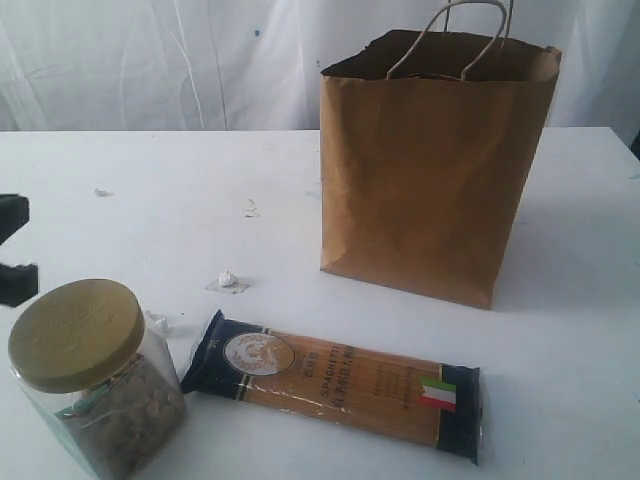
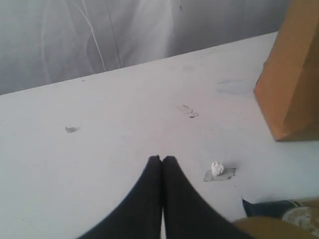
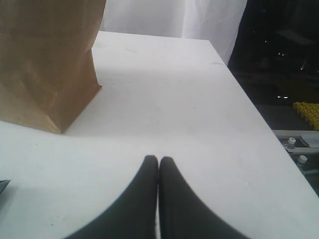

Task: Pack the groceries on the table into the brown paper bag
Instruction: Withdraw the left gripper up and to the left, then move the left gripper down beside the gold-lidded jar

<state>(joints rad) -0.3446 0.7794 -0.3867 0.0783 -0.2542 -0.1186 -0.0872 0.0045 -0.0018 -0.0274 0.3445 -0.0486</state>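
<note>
White bench (image 1: pixel 150 200), pale curtain behind. I see the brown paper bag (image 1: pixel 430 170) upright, top open, right of centre. Spaghetti pack (image 1: pixel 335 385) lies flat in front of it, apart from it. Clear jar (image 1: pixel 95 380) stands just beside the pack's left end. Left pincer (image 2: pixel 162 160) and right pincer (image 3: pixel 158 160) are both closed and empty over bare bench.

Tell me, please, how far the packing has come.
Done: unclear; the brown paper bag stands open, but its inside is hidden. In hand: nothing; the left claw and right claw are shut and empty. Left: the clear jar and the spaghetti pack are on the table, outside the bag.
</note>
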